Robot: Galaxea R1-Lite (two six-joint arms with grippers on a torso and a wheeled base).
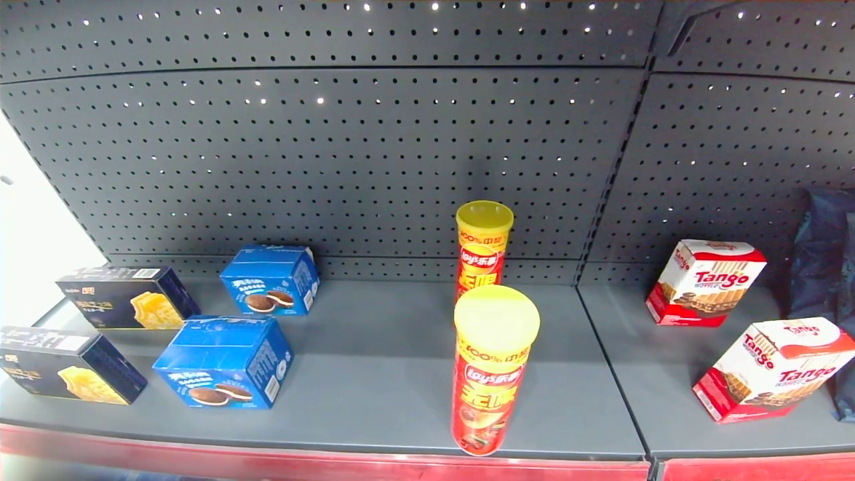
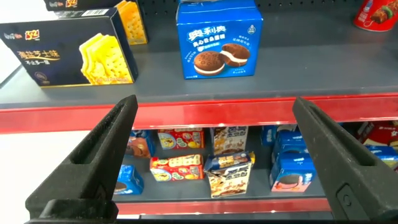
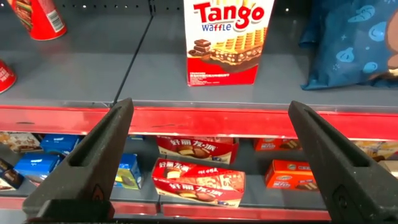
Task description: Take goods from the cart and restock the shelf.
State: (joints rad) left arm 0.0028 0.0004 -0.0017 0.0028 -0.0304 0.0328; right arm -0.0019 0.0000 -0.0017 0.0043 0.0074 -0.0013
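Head view: on the shelf, a front chip can stands upright at the front edge, with a rear chip can behind it by the back panel. Blue cookie boxes sit toward the left end and wafer boxes toward the right. The left gripper and right gripper are both spread wide and empty, facing the shelf's red front edge.

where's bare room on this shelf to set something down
One bare patch of shelf lies between the blue cookie boxes and the chip cans. Another runs between the cans and the wafer boxes. Crowded: the left end by the dark cracker boxes, the right end by the blue bag.
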